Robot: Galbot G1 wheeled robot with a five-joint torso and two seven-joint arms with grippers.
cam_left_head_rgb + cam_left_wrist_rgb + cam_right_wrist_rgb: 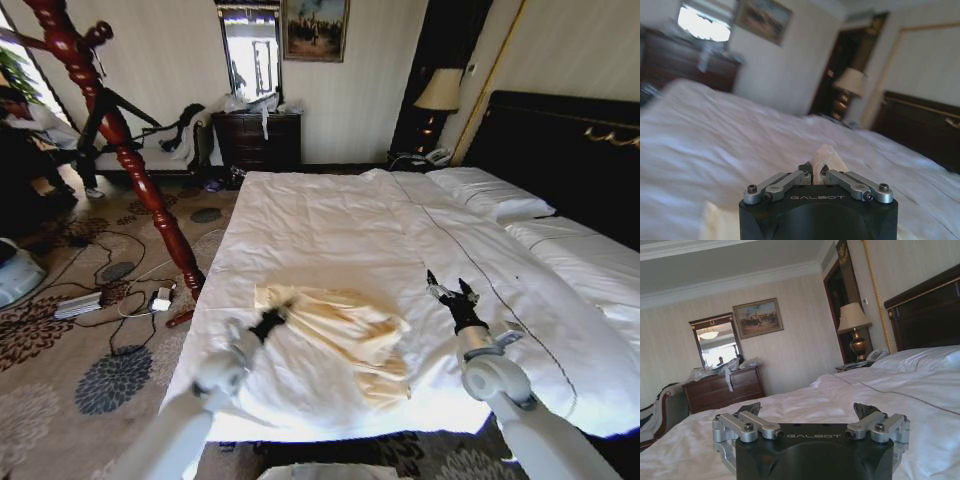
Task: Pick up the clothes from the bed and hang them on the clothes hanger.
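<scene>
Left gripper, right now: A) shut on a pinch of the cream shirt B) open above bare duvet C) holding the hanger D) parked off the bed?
A: the left gripper is closed with a fold of the cream shirt pinched at its tips, at the shirt's left end on the bed; the right gripper hovers open over bare duvet, apart from the shirt.

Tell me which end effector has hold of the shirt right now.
The left end effector: it is shut on the cream shirt at its left end. The right end effector hovers open, apart from it.
</scene>
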